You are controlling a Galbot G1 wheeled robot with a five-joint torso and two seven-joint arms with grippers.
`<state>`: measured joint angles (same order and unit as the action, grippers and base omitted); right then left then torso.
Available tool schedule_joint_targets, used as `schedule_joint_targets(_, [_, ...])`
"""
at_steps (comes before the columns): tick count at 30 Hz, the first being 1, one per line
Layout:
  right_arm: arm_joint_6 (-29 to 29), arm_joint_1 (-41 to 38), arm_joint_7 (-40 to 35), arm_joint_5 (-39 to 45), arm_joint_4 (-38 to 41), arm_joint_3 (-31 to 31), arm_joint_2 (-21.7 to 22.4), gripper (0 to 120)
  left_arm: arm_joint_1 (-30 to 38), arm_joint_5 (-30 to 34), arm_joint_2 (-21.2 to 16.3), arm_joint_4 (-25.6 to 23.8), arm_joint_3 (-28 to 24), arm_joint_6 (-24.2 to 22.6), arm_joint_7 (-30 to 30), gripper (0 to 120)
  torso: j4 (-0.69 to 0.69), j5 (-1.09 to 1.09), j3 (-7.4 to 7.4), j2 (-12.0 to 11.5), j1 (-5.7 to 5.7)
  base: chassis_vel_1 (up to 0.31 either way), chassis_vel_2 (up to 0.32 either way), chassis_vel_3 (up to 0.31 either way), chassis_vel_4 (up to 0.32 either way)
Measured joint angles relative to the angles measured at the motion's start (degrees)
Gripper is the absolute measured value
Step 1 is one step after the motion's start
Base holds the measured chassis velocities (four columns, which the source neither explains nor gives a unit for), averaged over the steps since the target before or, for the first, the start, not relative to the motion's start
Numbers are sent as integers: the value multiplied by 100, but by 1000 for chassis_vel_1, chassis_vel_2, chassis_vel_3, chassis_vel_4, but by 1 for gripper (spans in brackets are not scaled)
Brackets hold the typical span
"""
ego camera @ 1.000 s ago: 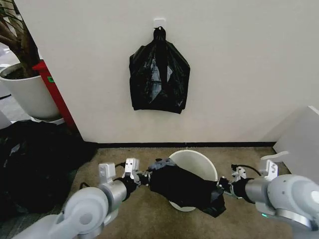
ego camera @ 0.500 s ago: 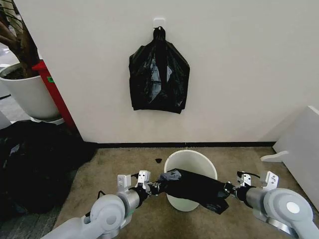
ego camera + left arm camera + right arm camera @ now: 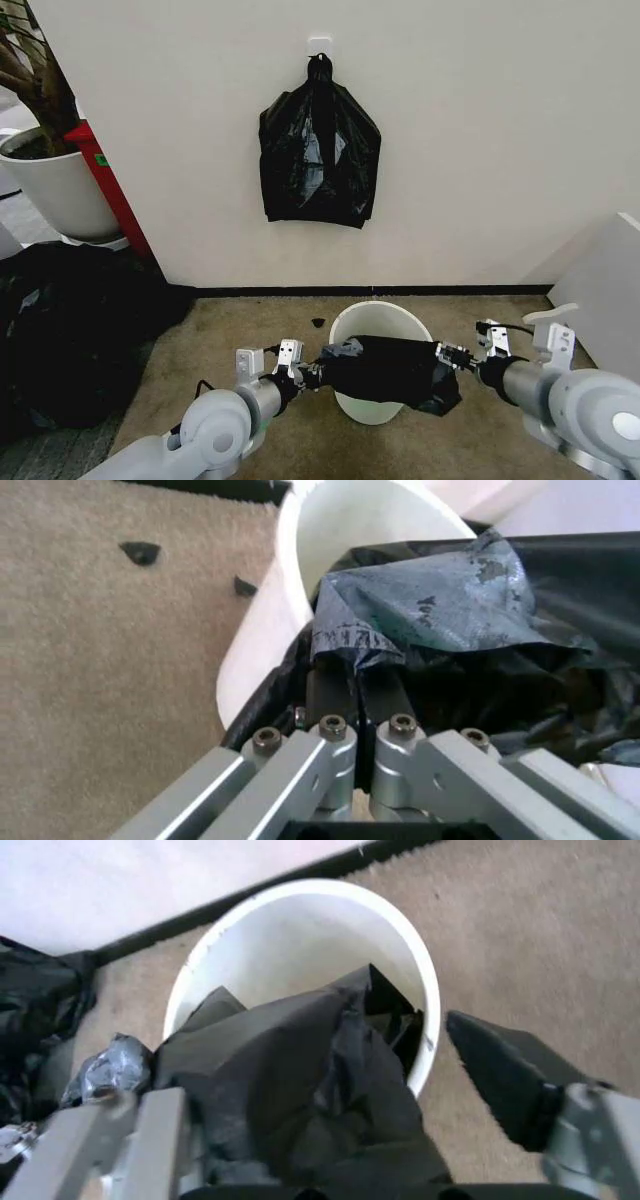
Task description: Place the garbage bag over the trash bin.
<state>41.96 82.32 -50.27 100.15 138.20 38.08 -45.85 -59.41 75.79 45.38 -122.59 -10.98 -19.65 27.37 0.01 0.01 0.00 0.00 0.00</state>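
The cream-white trash bin (image 3: 375,318) stands on the carpet near the wall. The glossy black garbage bag (image 3: 390,368) lies bunched across its front rim, and its right end sags outside the bin. My left gripper (image 3: 318,376) is at the bin's left side. In the left wrist view it (image 3: 358,690) is shut on a fold of the bag (image 3: 450,592) beside the bin wall (image 3: 300,570). My right gripper (image 3: 448,357) is at the bin's right side. In the right wrist view it (image 3: 285,1061) is wide open, with the bag (image 3: 290,1080) lying between its fingers above the bin (image 3: 300,930).
A thicker black bag bundle (image 3: 320,150) hangs from a wall hook above the bin. A dark heap of bags (image 3: 70,330) lies at the left, behind it a white plant pot (image 3: 60,185) and a red panel (image 3: 110,185). White furniture (image 3: 605,290) stands at the right. Small black scraps (image 3: 318,322) dot the carpet.
The right gripper has risen and moved back toward the bin's right rim, so the bag now lies more level across the bin. The left gripper has hardly moved since half a second ago.
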Motion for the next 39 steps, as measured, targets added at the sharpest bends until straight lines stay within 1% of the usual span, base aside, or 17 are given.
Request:
schedule_joint_targets(4, [1, 51, 607, -302, -116, 85, 126, 81, -30, 71, 0, -1, 121, -21, 57, 0, 0, -1, 0, 0, 0, 0, 0, 0, 0])
schedule_joint_targets(5, [2, 130, 1063, -574, -282, 95, 217, 88, -41, 82, -2, -1, 154, -29, 72, 0, 0, -2, 0, 0, 0, 0, 0, 0, 0])
schedule_joint_targets(8, [3, 350, 2072, -1297, -860, 18, 366, 98, -46, 98, -1, -15, 200, -44, 83, 0, 0, -1, 0, 0, 0, 0, 0, 0, 0])
schedule_joint_targets(9, [3, 350, 2072, -1297, -860, 18, 366, 98, -46, 98, -1, -15, 200, -44, 83, 0, 0, -1, 0, 0, 0, 0, 0, 0, 0])
schedule_joint_targets(11, [4, 566, 2814, -2305, -1188, -141, 363, 100, -32, 124, 12, -37, 215, -48, 91, 0, -1, 1, 0, 0, 0, 0, 0, 0, 0])
schedule_joint_targets(12, [5, 643, 2979, -2621, -1207, -196, 323, 100, -18, 136, 20, -44, 215, -48, 100, 0, -3, 2, 0, 0, 0, 0, 0, 0, 0])
schedule_joint_targets(17, [5, 842, 3372, -2975, -868, -194, 282, 100, 38, 203, 39, -81, 208, -48, 161, 0, -1, -3, 0, 0, 0, 0, 0, 0, 0])
schedule_joint_targets(19, [5, 955, 4072, -3529, -818, -99, 384, 100, 62, 221, 46, -86, 206, -49, 175, 0, 0, -3, 0, 0, 0, 0, 0, 0, 0])
schedule_joint_targets(20, [5, 1077, 4913, -4282, -852, 19, 459, 100, 76, 236, 49, -101, 227, -55, 176, 0, 0, -3, 0, 0, 0, 0, 0, 0, 0])
schedule_joint_targets(21, [5, 1157, 5267, -4619, -846, 82, 482, 100, 81, 248, 49, -109, 253, -64, 176, 0, -1, -1, 0, 0, 0, 0, 0, 0, 0])
schedule_joint_targets(24, [5, 1351, 5500, -4928, -716, 212, 509, 100, 88, 275, 50, -122, 320, -76, 176, 0, -1, 1, 0, 0, 0, 0, 0, 0, 0])
schedule_joint_targets(26, [4, 1557, 5203, -4827, -413, 334, 503, 100, 88, 290, 64, -121, 400, -78, 178, 0, -1, -3, 0, 0, 0, 0, 0, 0, 0])
schedule_joint_targets(29, [3, 1609, 4042, -3932, -35, 327, 418, 100, 74, 313, 108, -91, 470, -79, 210, 0, -1, -1, 0, 0, 0, 0, 0, 0, 0])
schedule_joint_targets(30, [3, 1609, 4042, -3932, -35, 327, 418, 100, 74, 313, 108, -91, 470, -79, 210, 0, -1, -1, 0, 0, 0, 0, 0, 0, 0])
schedule_joint_targets(32, [1, 1539, 2935, -3157, 154, 260, 312, 100, 61, 317, 132, -68, 491, -78, 224, 0, -1, -4, 0, 0, 0, 0, 0, 0, 0])
schedule_joint_targets(35, [-7, 1347, 523, -989, 452, 192, -141, 100, 19, 315, 175, -56, 506, -73, 229, 0, 0, 0, 0, 0, 0, 0, 0, 0, 0])
schedule_joint_targets(39, [-10, 1503, -262, -421, 517, 334, -471, 100, 25, 315, 200, -35, 520, -72, 218, 0, -1, -1, 0, 0, 0, 0, 0, 0, 0])
